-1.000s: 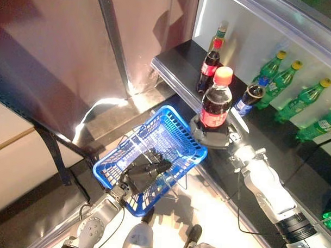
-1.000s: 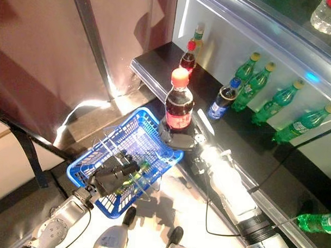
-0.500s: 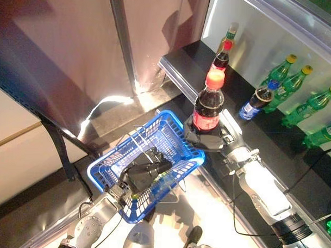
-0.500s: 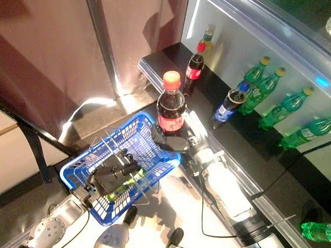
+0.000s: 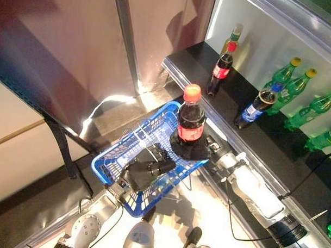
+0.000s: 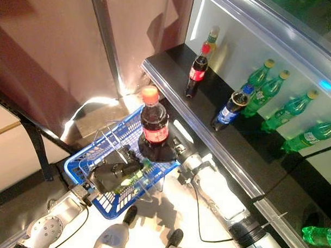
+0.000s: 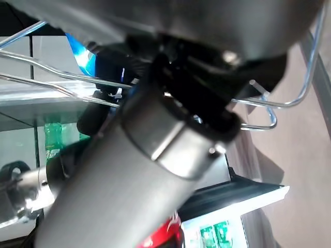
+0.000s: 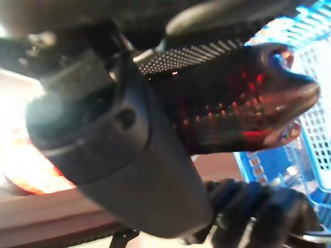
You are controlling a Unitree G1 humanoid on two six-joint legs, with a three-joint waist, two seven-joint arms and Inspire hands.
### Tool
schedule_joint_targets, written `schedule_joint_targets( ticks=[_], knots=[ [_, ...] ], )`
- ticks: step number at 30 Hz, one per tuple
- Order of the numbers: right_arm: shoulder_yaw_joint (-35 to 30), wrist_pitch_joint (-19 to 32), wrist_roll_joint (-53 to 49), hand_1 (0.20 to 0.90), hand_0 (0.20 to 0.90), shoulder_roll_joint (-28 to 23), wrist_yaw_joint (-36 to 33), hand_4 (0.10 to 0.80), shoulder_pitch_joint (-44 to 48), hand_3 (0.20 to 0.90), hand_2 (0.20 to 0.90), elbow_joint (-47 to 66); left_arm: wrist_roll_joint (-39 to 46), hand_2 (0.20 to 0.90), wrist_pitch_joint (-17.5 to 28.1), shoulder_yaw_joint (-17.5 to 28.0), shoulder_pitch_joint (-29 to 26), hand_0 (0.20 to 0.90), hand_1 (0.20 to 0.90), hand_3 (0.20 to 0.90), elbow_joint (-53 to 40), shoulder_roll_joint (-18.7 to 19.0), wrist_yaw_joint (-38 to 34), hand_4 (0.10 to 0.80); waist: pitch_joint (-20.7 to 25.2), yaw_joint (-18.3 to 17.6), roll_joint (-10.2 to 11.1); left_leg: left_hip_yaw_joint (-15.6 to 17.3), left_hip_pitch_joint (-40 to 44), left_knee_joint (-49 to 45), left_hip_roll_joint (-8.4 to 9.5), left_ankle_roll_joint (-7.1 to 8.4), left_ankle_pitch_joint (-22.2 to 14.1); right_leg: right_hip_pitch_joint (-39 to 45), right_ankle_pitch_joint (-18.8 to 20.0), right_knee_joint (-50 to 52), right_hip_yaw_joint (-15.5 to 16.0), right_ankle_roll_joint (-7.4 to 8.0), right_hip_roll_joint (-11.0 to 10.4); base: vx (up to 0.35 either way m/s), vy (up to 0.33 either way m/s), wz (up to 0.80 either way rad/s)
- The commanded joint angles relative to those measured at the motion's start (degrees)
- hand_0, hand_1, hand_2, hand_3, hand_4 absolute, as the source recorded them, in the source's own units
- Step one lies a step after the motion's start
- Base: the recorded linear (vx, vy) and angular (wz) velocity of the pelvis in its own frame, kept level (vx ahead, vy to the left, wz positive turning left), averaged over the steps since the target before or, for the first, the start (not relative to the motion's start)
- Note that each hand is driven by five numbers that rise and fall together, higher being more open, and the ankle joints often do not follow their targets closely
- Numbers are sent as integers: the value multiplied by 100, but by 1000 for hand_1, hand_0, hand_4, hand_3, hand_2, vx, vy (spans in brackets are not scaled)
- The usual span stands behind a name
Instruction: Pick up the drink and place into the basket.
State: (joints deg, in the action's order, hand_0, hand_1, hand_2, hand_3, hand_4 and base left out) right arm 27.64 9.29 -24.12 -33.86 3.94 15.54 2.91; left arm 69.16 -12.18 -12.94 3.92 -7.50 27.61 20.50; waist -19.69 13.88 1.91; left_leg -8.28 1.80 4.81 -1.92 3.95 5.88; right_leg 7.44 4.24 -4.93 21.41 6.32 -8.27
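My right hand (image 5: 193, 150) is shut on a dark cola bottle (image 5: 191, 122) with an orange cap and red label, holding it upright by its base over the right rim of the blue basket (image 5: 137, 150). The bottle's dark base shows close in the right wrist view (image 8: 243, 108), over blue mesh (image 8: 310, 62). My left hand (image 5: 146, 170) is shut on the basket's thin wire handles (image 7: 67, 82) and holds the basket up in front of me. The same scene shows in the right eye view, with the bottle (image 6: 154, 125) over the basket (image 6: 93, 165).
A black shelf (image 5: 242, 94) runs along the right with a cola bottle (image 5: 222, 69), a yellowish bottle (image 5: 232, 39), a blue-labelled dark bottle (image 5: 256, 108) and green bottles (image 5: 297, 88). A brown wall panel (image 5: 65, 50) with a metal post (image 5: 130, 41) stands behind the basket.
My right hand has carried the cola bottle left and lower, from beside the basket's right edge to over its rim. The camera has shifted a little.
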Motion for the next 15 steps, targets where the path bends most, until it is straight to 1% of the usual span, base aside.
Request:
schedule_joint_targets(
  ticks=[1, 10, 15],
  knots=[
    [271, 686, -49, 300, 300, 257, 62, 100, 749, 200, 300, 241, 559, 300, 652, -211, -981, 300, 300, 200, -1513, -382, 1175, 100, 1441, -56, 94, 180, 231, 19, 228, -30, -311, 280, -329, 90, 77, 24, 195, -5, 7, 5],
    [408, 569, 270, 300, 300, 335, 14, 100, 770, 200, 300, -244, 494, 300, 592, -205, -1086, 300, 300, 200, -1606, -385, 1361, 100, 1458, -29, 93, 151, 238, 19, 234, -22, -313, 308, -336, 78, 91, 21, 189, 0, 0, 0],
    [504, 401, 800, 300, 300, 257, -145, 100, 865, 200, 300, -668, 379, 300, 531, -221, -1180, 300, 300, 200, -1726, -337, 1628, 100, 1476, 2, 111, 114, 251, 19, 240, -12, -317, 331, -333, 71, 116, 24, 184, 0, 0, 0]
  ],
)
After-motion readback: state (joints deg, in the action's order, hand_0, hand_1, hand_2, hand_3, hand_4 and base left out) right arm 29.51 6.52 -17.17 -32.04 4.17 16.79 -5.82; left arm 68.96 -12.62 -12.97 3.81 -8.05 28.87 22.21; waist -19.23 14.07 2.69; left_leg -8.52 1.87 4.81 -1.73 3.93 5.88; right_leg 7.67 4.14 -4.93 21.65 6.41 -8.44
